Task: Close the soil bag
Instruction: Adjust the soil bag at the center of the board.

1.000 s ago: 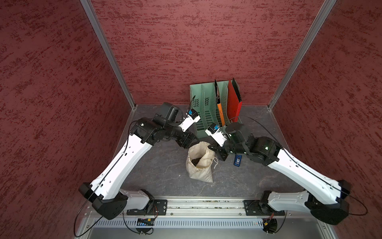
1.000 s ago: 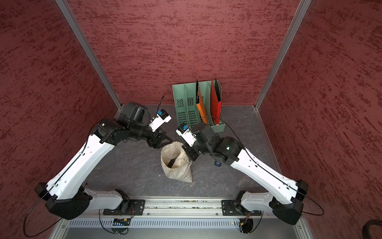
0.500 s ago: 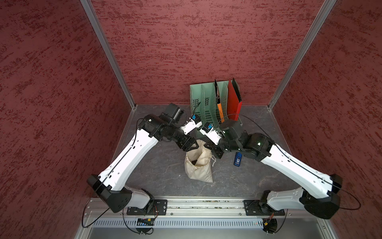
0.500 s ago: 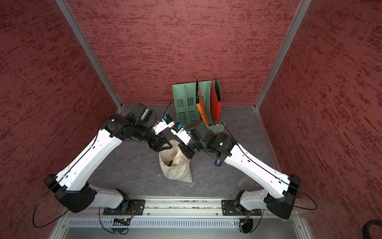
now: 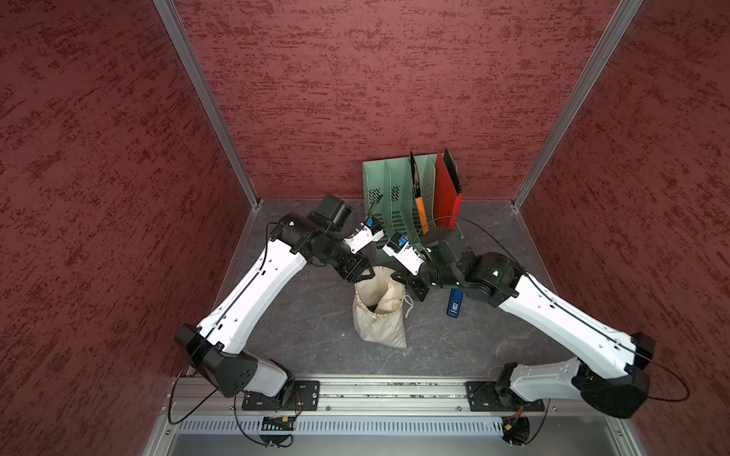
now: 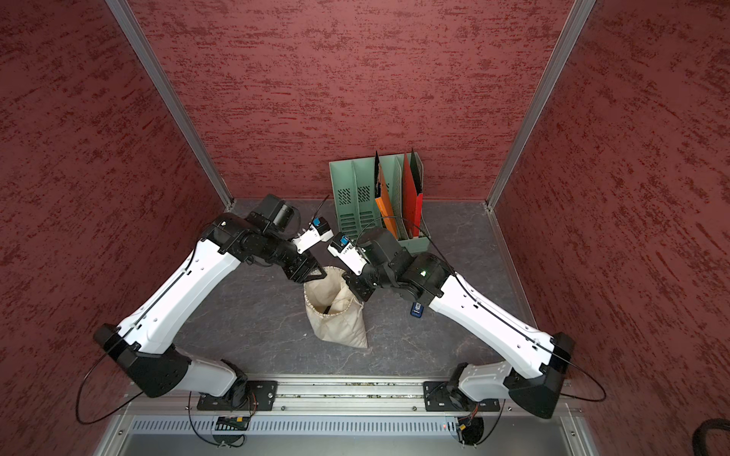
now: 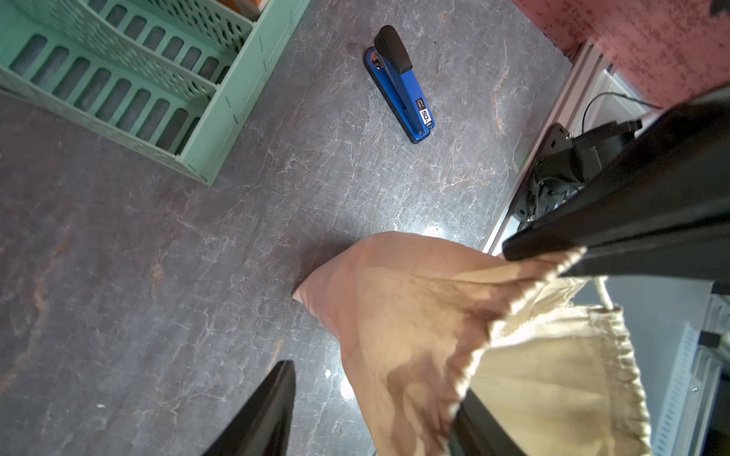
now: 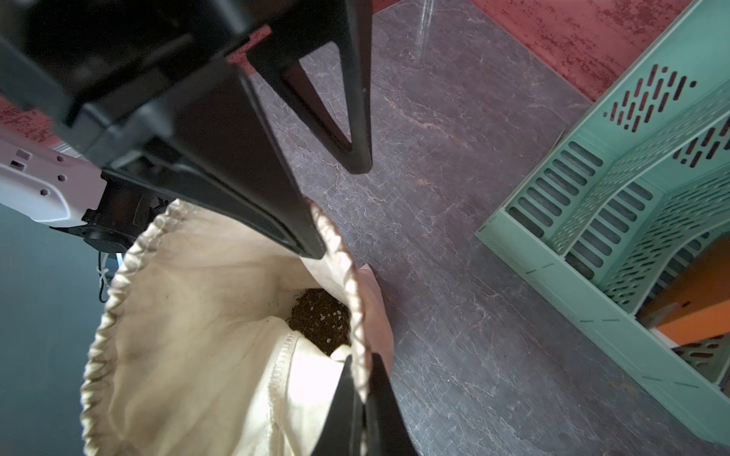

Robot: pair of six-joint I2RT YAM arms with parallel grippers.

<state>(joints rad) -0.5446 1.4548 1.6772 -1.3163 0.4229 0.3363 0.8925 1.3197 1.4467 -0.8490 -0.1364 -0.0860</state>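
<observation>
The soil bag (image 5: 380,316) stands upright about mid-desk, a crumpled cream sack with its gathered mouth gaping. Dark soil (image 8: 320,323) shows down inside. A thin cord (image 5: 407,306) dangles from the rim on its right side.

The right claw (image 5: 398,277) is clenched on the far right part of the rim. In the right wrist view the hem is pinched flat between its two black fingers (image 8: 379,398).

The left claw (image 5: 364,276) sits at the far left part of the mouth with its jaws apart. One finger (image 8: 276,189) reaches down inside the bag against the cloth, the other (image 8: 357,118) hangs outside it, so the rim runs between them ungripped. Both arms lean in over the bag from opposite sides.

The desk (image 5: 308,316) is a grey, marbled surface. Just right of the bag, partly under the right arm, lies a blue stapler (image 5: 454,306) with a black top. Farther back, against the red wall, stands a green file rack (image 5: 389,197), taller than the bag. It holds an orange folder (image 5: 419,203) and a red folder (image 5: 446,193) in its right-hand slots.
</observation>
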